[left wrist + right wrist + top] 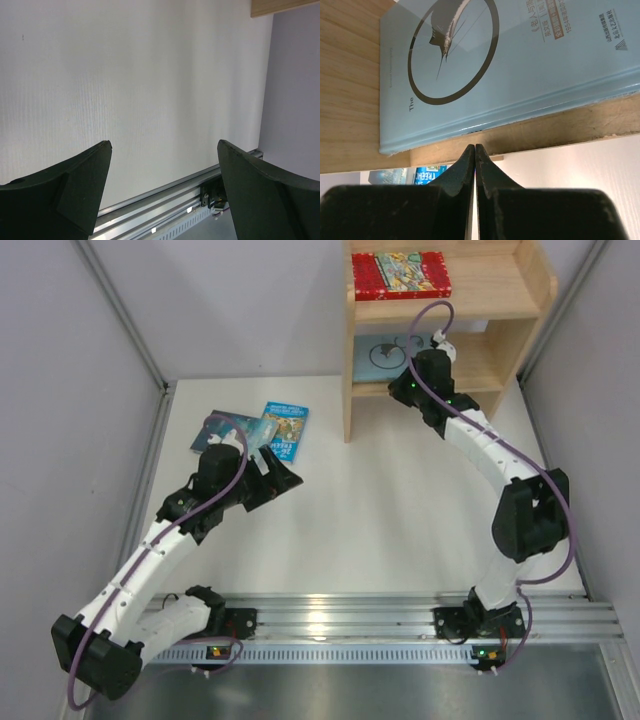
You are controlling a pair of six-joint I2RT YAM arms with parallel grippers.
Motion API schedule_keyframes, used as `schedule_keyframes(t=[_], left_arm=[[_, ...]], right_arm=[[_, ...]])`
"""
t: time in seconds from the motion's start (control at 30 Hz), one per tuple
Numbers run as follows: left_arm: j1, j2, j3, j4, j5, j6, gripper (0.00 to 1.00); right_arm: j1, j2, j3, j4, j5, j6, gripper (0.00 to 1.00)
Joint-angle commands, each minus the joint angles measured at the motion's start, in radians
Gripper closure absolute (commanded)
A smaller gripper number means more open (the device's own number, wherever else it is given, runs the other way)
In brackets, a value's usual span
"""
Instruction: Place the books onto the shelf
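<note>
The shelf [520, 285] of light wood stands at the back right. A red book [400, 273] lies on its top tier. A pale blue-green book with a black circle [530, 55] lies flat on the lower tier [355, 100]; the same book [385, 355] shows from above. My right gripper [475, 147] is shut with nothing in it, tips at the tier's front edge just below the book's spine. On the table lie a bright blue book [284, 430] and a dark teal book [220, 430]. My left gripper [285, 472] hovers beside them, open and empty [165, 147].
Grey walls close in the white table [380, 510] on the left, back and right. A metal rail [400, 615] with both arm bases runs along the near edge. The shelf's left side panel [348, 390] reaches down to the table.
</note>
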Motion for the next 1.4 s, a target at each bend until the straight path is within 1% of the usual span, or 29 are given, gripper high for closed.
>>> schedule_keyframes(t=[0.0,0.5,0.87,1.1,1.17,1.27,1.37], left_arm=[[-0.002,-0.004,0.034,0.048,-0.015,0.017,0.08],[-0.002,-0.007,0.008,0.059,0.001,0.006,0.09],[-0.002,-0.008,0.002,0.062,0.001,0.006,0.09],[-0.002,0.001,0.011,0.061,-0.027,0.026,0.08],[-0.002,0.003,0.014,0.056,-0.062,0.034,0.08],[0.000,0.003,0.008,0.097,-0.104,0.058,0.07],[0.013,0.062,0.066,0.076,-0.150,0.083,0.06]], right_arm=[[-0.002,0.013,0.058,0.047,0.020,-0.018,1.00],[0.004,0.068,0.129,0.050,0.011,-0.015,1.00],[0.009,0.078,0.131,0.050,0.005,-0.007,1.00],[0.009,0.021,0.060,0.050,-0.005,-0.015,1.00],[0.007,-0.010,0.036,0.052,-0.003,-0.013,1.00],[0.006,-0.056,-0.010,0.049,-0.006,-0.013,1.00],[0.006,-0.094,-0.047,0.046,-0.032,-0.015,1.00]])
